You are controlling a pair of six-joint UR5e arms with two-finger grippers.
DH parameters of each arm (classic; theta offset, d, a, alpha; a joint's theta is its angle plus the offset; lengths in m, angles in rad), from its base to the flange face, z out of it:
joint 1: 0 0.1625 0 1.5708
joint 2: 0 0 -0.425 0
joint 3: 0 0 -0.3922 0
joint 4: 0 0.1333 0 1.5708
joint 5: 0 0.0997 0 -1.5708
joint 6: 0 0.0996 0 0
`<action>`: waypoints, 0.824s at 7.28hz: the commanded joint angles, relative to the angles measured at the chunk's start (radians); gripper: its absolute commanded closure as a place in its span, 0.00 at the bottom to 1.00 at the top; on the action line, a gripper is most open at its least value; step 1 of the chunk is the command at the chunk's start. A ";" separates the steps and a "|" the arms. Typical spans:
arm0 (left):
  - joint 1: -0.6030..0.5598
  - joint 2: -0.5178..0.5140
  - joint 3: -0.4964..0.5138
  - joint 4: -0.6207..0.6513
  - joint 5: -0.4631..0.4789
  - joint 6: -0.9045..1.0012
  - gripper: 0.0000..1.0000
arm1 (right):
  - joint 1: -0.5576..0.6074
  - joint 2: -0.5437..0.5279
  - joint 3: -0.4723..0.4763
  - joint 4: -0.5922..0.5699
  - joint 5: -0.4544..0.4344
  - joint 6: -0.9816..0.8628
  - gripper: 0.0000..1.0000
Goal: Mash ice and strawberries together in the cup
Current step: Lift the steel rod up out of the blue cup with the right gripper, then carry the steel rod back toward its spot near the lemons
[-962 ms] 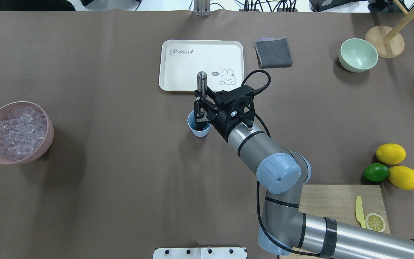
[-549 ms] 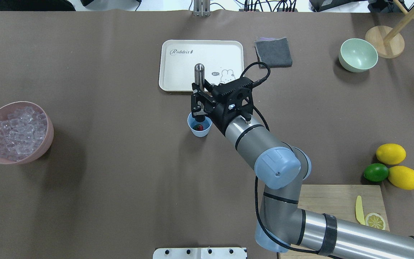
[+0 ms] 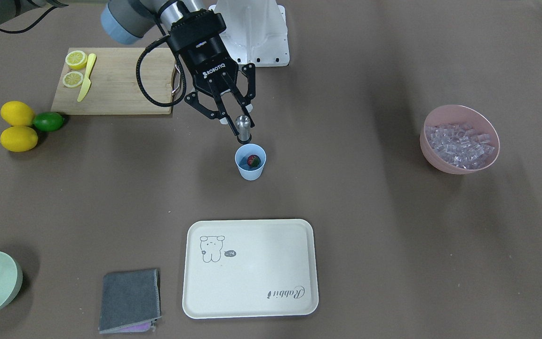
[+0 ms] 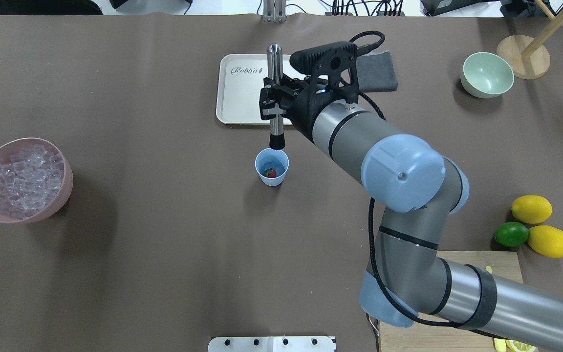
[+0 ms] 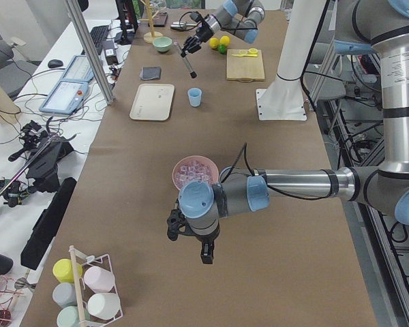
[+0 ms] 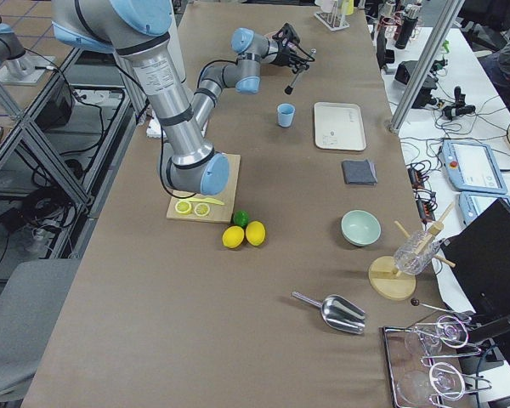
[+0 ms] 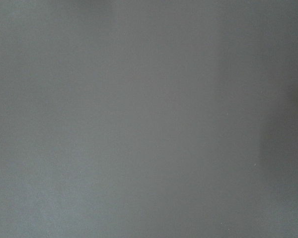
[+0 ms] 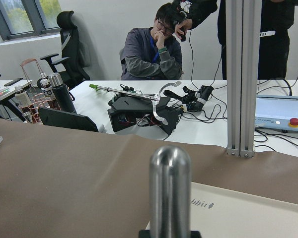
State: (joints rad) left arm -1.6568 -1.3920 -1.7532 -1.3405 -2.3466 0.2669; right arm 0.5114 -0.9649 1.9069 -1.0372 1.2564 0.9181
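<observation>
The light-blue cup stands mid-table with a red strawberry lying in it. My right gripper is shut on a steel muddler held upright, its black tip just above the cup's far rim. The ice fills a pink bowl at the table's left end. My left gripper hangs over bare table near that bowl; I cannot tell if it is open or shut.
A cream tray lies just beyond the cup, with a grey cloth beside it. A pale green bowl, two lemons and a lime, and a cutting board lie on the right side. People are beyond the table's far edge.
My right gripper has lifted the muddler out of the cup and raised it high, almost straight up. The strawberry now shows uncovered in the cup.
</observation>
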 commanded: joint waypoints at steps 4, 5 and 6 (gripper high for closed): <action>-0.003 0.002 -0.002 -0.068 0.001 0.002 0.00 | 0.352 -0.026 0.101 -0.354 0.645 0.239 1.00; -0.001 0.020 -0.005 -0.087 0.001 0.002 0.00 | 0.395 -0.061 0.095 -0.483 0.770 0.216 1.00; -0.001 0.033 0.000 -0.133 0.001 0.000 0.00 | 0.409 -0.124 0.089 -0.571 0.834 0.129 1.00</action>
State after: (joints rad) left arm -1.6590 -1.3745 -1.7561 -1.4303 -2.3455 0.2680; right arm 0.8858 -1.0265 2.0001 -1.4819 1.9792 1.1178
